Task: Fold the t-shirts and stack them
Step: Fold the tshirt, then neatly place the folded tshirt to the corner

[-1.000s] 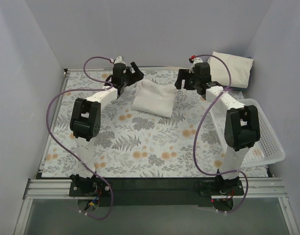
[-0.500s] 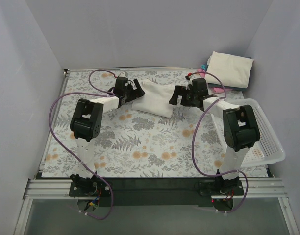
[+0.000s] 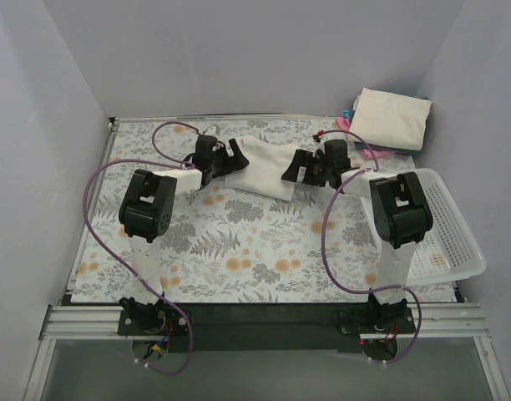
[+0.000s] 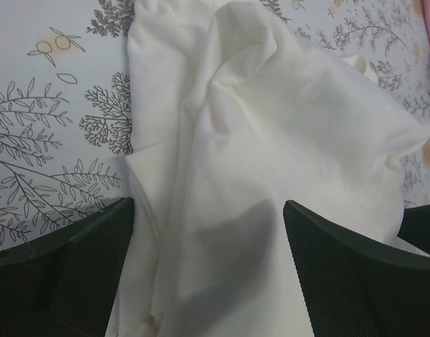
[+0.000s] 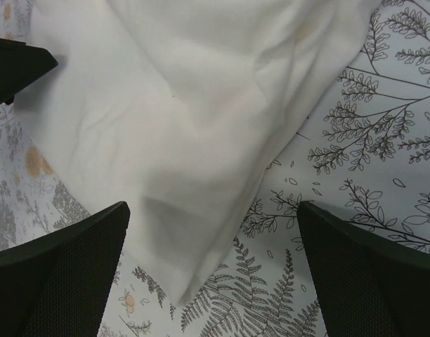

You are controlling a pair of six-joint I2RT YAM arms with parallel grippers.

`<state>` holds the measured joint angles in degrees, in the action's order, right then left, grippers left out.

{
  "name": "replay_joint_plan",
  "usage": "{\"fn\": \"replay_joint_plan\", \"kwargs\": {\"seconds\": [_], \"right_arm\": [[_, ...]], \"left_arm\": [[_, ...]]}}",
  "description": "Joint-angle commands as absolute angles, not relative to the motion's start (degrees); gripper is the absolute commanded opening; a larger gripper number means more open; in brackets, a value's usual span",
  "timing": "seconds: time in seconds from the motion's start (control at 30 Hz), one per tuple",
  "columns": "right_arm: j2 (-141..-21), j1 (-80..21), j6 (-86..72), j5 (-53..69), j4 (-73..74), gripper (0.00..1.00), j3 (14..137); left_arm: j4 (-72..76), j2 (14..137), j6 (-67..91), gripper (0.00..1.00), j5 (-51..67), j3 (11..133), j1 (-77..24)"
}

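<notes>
One folded white t-shirt (image 3: 262,167) lies far-centre on floral table cover (image 3: 239,242). Flanking it: left gripper (image 3: 230,158) and right gripper (image 3: 294,168), jaws wide, cloth between fingers, nothing pinched. Step in hand: likely pickup for stacking. Next move: close on both edges, carry to stack (image 3: 391,118) at far right. Lower layers of stack mostly hidden.
</notes>
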<state>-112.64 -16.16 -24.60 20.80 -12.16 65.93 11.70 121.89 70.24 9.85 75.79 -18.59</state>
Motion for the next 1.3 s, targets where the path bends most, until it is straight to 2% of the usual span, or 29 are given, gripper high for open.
{"fn": "replay_joint_plan", "kwargs": {"seconds": [0.0,0.1,0.43,0.9,1.13,1.23,1.27], "right_arm": [[-115.0,-16.3,-26.9,22.8,-14.4,0.95,66.7],[-116.9,-16.9,-27.9,24.1,-15.3,0.94,67.8],[-122.5,-20.7,-30.5,24.4,-16.3,0.93,73.8],[-130.6,-25.4,-32.6,24.4,-17.1,0.89,82.8],[-134.3,-27.2,-32.2,24.4,-15.9,0.75,88.1],[-136.3,-27.9,-31.5,24.2,-14.2,0.61,91.0],[-137.4,-28.0,-31.1,24.0,-13.6,0.5,91.6]], "left_arm": [[11.3,119.2,69.1,0.78,12.6,72.3,-19.6],[12.7,119.2,69.3,0.74,13.7,70.9,-19.9],[15.4,118.0,69.6,0.71,16.0,68.7,-20.2],[17.8,118.4,69.9,0.61,18.3,68.2,-20.4],[18.6,118.9,70.0,0.59,19.3,68.4,-20.4],[18.7,118.8,69.9,0.59,19.2,68.4,-20.4],[18.7,118.8,69.8,0.59,19.2,68.4,-20.4]]}}
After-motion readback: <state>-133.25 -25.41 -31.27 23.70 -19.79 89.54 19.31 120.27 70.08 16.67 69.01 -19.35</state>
